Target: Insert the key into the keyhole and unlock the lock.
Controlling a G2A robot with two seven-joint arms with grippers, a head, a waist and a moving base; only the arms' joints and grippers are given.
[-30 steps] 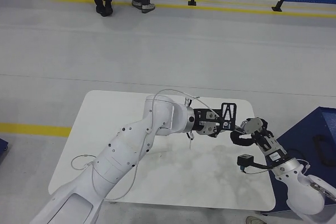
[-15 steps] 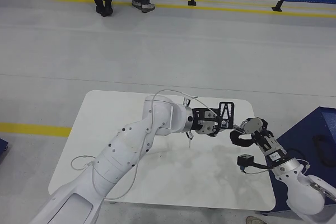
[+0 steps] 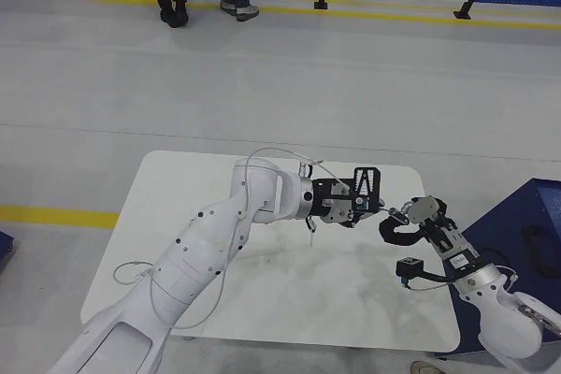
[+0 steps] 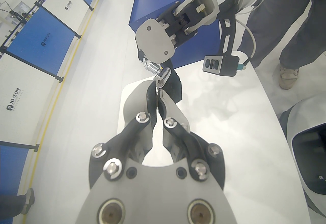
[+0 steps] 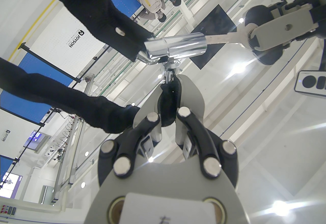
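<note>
A chrome cylinder lock (image 5: 175, 48) with a looped black cable (image 5: 89, 13) hangs above the white table's right side. My right gripper (image 5: 171, 80) is shut on a stub on the lock's side. The silver key (image 5: 221, 38) has its blade in the end of the cylinder. My left gripper (image 4: 157, 87) is shut on the key's head and faces the lock (image 4: 159, 72). In the top view the left gripper (image 3: 372, 214) and the right gripper (image 3: 399, 217) meet tip to tip near the table's far right edge.
The white table (image 3: 196, 215) lies bare under both arms. A blue cabinet (image 3: 542, 224) stands just off the table's right edge, behind the right arm.
The left wrist and its camera bracket have shifted a little to the left and turned. The right gripper has not moved, and the cable has followed slightly. Both grips are unchanged.
</note>
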